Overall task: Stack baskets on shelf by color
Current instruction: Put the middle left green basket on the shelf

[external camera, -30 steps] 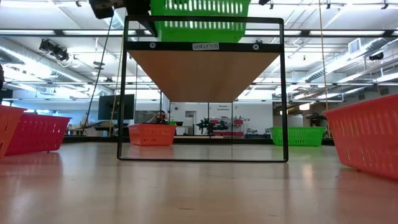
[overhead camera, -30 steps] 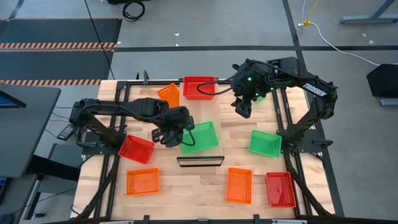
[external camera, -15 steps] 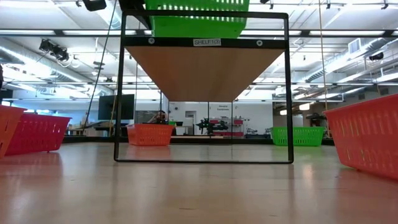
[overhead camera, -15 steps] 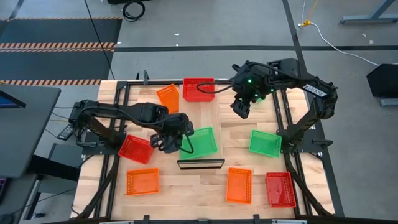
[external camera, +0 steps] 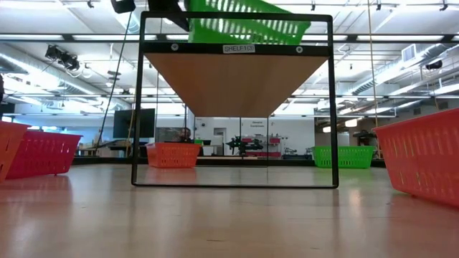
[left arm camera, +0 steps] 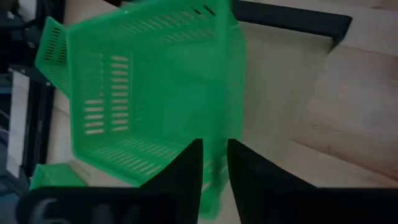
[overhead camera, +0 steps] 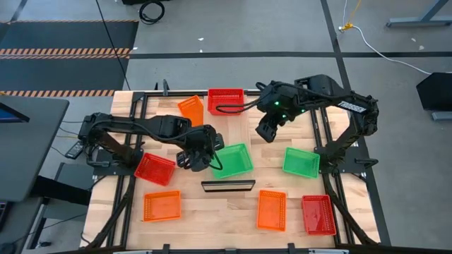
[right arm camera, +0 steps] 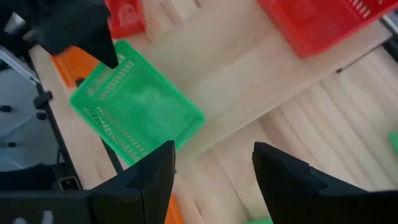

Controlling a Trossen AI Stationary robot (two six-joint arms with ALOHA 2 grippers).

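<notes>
Baskets lie scattered over the bench; we note one green basket on the near end of the shelf, sitting skewed and, in the low view, tilted with one side raised. The left claw is at that basket's edge; in its wrist view the fingers straddle the rim with a narrow gap, and we cannot tell whether they are gripping it or letting go. The right claw hangs spread wide and empty to the right of the shelf. A red basket sits at the shelf's far end. We judge the step to be placing the first green basket. Next, the left arm should finish releasing, back off, and fetch the green basket on the bench.
</notes>
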